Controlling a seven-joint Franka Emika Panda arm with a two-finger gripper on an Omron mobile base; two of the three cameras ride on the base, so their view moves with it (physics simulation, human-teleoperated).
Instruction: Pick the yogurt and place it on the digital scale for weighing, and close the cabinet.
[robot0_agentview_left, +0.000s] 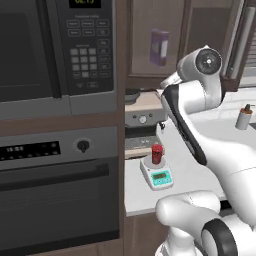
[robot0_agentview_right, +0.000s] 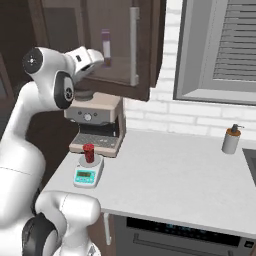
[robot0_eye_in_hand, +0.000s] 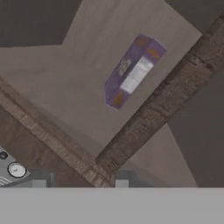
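Hand: my hand (robot0_agentview_right: 98, 59) is open wide, holding nothing.
Ahead: purple box (robot0_eye_in_hand: 132, 72) is standing in the brown wood cabinet (robot0_agentview_right: 145, 60).
Tabletop (robot0_agentview_right: 175, 170): red cylindrical yogurt (robot0_agentview_left: 157, 154) is sitting on the digital scale (robot0_agentview_left: 159, 176).

- My white Franka arm with dark joints (robot0_agentview_left: 200, 130) rises from the base, bends at a high elbow and reaches up and forward.
- In the right base view the wrist (robot0_agentview_right: 82, 60) sits raised, angled up and away from me.
- The two-finger gripper (robot0_eye_in_hand: 80, 183) — two small dark tips low in the hand view — has its jaws spread apart, with nothing between them.
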